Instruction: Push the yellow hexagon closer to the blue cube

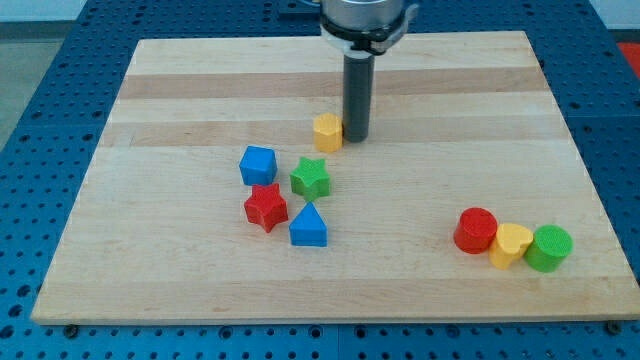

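A pale wooden table [180, 290] made of lengthwise planks with visible grain fills most of the view, lit evenly and softly with only faint shadows. Around it on every side lies a blue perforated surface [40, 120] with regular rows of small dark holes. A light strip shows at the view's top corners.

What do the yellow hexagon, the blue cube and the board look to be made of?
Yellow hexagon, just left of my tip, and blue cube: probably moulded or printed plastic, judging by the solid, even colour and dull sheen. Board: pale wood with a smooth finish, showing grain and joined strips.
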